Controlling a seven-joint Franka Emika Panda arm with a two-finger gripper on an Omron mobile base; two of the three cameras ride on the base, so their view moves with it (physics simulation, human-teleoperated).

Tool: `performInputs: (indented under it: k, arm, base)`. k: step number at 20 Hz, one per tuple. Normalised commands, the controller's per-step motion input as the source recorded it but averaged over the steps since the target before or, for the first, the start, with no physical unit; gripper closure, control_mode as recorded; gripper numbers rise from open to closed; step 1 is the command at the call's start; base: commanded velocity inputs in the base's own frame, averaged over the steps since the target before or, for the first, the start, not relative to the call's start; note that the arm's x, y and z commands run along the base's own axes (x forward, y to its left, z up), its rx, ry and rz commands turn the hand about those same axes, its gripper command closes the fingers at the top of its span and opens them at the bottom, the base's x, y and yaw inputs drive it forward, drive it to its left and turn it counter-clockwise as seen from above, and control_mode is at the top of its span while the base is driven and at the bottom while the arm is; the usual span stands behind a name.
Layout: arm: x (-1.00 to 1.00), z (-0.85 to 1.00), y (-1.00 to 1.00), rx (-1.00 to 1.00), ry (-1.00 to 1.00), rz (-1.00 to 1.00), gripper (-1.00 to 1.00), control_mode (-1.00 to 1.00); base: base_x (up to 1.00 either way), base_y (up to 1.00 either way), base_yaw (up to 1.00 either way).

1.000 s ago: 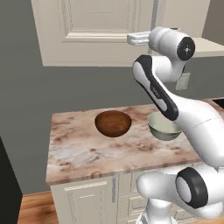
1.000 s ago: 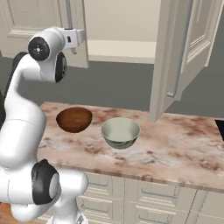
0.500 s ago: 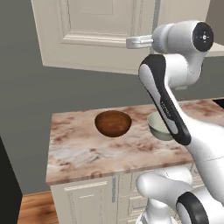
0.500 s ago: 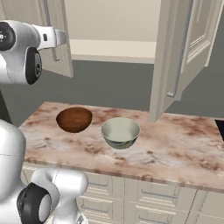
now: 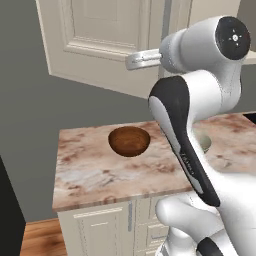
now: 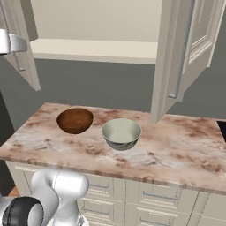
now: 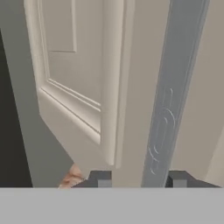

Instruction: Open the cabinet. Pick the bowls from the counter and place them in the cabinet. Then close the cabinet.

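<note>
A simulated kitchen, mid-task: nearest the cameras, the marbled counter carries both bowls, untouched. The brown wooden bowl sits toward the left end, and the pale ceramic bowl stands just beside it, apart, nearer the middle.

Above them, the wall cabinet has both doors swung outward, its beige shelf bare. The right door hangs wide open with its slim grey handle facing the counter.

At the left door, the gripper is raised to the door's edge. In the hand view, the grey bar handle runs down between the two dark fingertips, which stand apart on either side of it; whether they press the bar cannot be told from the pictures.

The step in hand looks like the last of the opening. The next move likely calls for letting go of the handle, drawing the arm clear of the door and lowering it over one of the bowls.

No brand, label or writing can be read anywhere.
</note>
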Motion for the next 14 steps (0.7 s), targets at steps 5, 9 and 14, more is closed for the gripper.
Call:
performInputs:
  k: [5, 9, 14]
  arm:
    - [-0.38, -0.89, 1.0, 0.0, 0.08, 0.0, 1.0, -1.0]
    - [-0.25, -0.37, 0.61, 0.04, 0.01, 0.01, -1.0, -1.0]
    - [-0.96, 0.39, -0.37, 0.26, 0.0, 0.06, -1.0, -1.0]
  base:
    - [0.0, 0.0, 0.0]
    - [0.0, 0.0, 0.0]
    - [0.0, 0.0, 0.0]
